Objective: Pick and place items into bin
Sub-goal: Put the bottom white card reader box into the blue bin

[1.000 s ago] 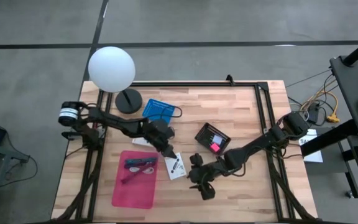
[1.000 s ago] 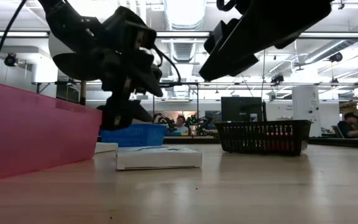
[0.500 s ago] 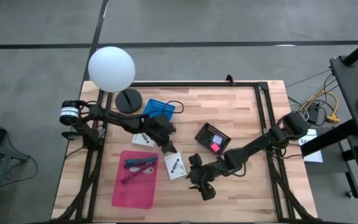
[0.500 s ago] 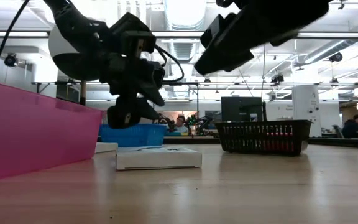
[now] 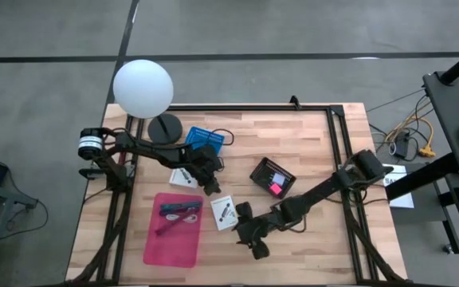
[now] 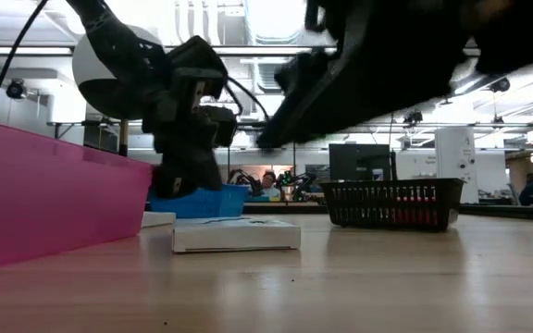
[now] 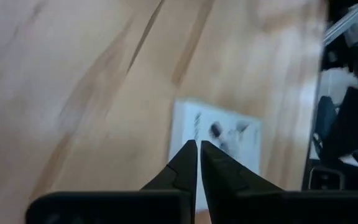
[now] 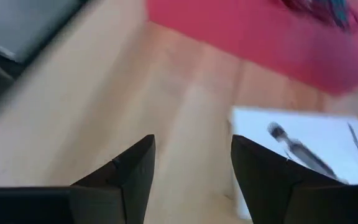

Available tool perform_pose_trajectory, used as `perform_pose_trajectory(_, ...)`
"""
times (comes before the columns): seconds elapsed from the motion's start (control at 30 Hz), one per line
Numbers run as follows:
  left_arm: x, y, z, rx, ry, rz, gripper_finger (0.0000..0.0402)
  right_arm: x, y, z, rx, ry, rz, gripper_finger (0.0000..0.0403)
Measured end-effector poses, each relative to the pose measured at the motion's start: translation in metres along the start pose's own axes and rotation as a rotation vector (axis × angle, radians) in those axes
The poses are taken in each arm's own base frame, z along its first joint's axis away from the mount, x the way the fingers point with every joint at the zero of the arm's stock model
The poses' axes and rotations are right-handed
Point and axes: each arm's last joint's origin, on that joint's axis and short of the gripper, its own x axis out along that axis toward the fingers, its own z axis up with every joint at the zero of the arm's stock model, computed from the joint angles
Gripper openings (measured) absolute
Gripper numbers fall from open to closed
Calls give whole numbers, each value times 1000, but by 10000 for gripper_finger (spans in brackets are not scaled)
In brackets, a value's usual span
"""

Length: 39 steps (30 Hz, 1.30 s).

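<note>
Items for the pink plastic bin [image 5: 171, 230] are still out on the wooden table [image 5: 309, 143]. The left gripper [image 5: 211, 188] is pinched tight with nothing between its fingers, as its wrist view shows, and it hangs over bare wood between two white boxes. The nearer white box with black marks [image 5: 224, 213] lies flat just beside it, close to the bin's right wall. Another white box [image 5: 183, 177] sits on the gripper's other side. The right gripper [image 5: 245, 230] has its fingers spread apart and holds nothing. It hovers low, near the same marked box, which also shows in its own wrist view [image 8: 309, 155]. Purple pens and a teal-handled tool [image 5: 178, 211] already lie inside the bin. Farther off are a blue basket [image 5: 204, 139], a black basket with something pink in it [image 5: 272, 177], and a white ball lamp [image 5: 143, 88].

What could go wrong: both grippers are close to one box, so I think they might bump. The box is low, so fingers may slide over it.
</note>
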Motion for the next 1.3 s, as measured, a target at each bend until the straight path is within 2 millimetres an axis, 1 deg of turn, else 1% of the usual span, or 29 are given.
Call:
perform_pose_trajectory(0.07,1,2,-3,-21,43,10,1,7,-1,-5,14,23,-38,198)
perform_pose_trajectory(0.3,4,6,-4,-33,62,30,0,20,1,-8,23,44,-54,198)
perform_pose_trajectory(0.43,12,9,-2,-23,63,55,0,20,1,-4,26,26,-56,199)
perform_pose_trajectory(0.5,17,15,-4,-29,87,80,0,20,1,-3,25,26,-56,198)
perform_pose_trajectory(0.57,20,15,-1,-24,78,80,0,20,1,-2,25,23,-63,199)
perform_pose_trajectory(0.67,26,17,1,-30,91,87,0,20,-1,-2,17,22,-126,199)
perform_pose_trajectory(0.83,27,13,7,-11,83,75,0,19,-5,-5,-49,50,-236,199)
perform_pose_trajectory(0.93,27,9,11,5,77,61,0,19,-5,-5,-92,61,-238,199)
perform_pose_trajectory(1.07,27,7,14,14,72,54,0,19,-5,-7,-97,82,-237,199)
perform_pose_trajectory(1.17,26,7,13,-1,94,83,0,19,-5,-8,-76,82,-238,199)
perform_pose_trajectory(1.23,26,6,11,4,126,133,0,19,-5,-8,-57,80,-239,199)
perform_pose_trajectory(1.3,25,2,10,35,157,174,0,19,-5,-8,-44,82,-240,199)
